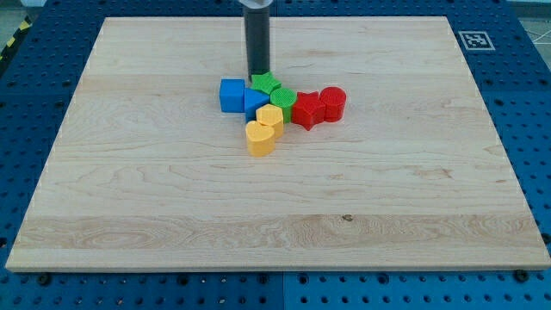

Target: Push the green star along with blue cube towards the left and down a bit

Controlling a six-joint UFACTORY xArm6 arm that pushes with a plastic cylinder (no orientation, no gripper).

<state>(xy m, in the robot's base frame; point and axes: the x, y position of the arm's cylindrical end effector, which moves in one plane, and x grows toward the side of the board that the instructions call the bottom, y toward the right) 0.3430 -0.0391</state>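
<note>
My tip (258, 74) had no jaws to open or close; it stood just behind the green star (266, 83), toward the board's far edge. The blue cube (232, 95) sat against the star's left side, both near the board's (129, 198) centre, in a tight cluster with other blocks.

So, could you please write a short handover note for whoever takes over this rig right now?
My tip is down on the board, at the top edge of the cluster, just above the green star and to the upper right of the blue cube.
The green star sits at the cluster's top; the blue cube is at its left end. A second blue block, a green block, a yellow heart, a small yellow block and two red blocks are packed close by.
Done: nothing evident.
Left: push star and cube left and slightly down, away from the others.
</note>
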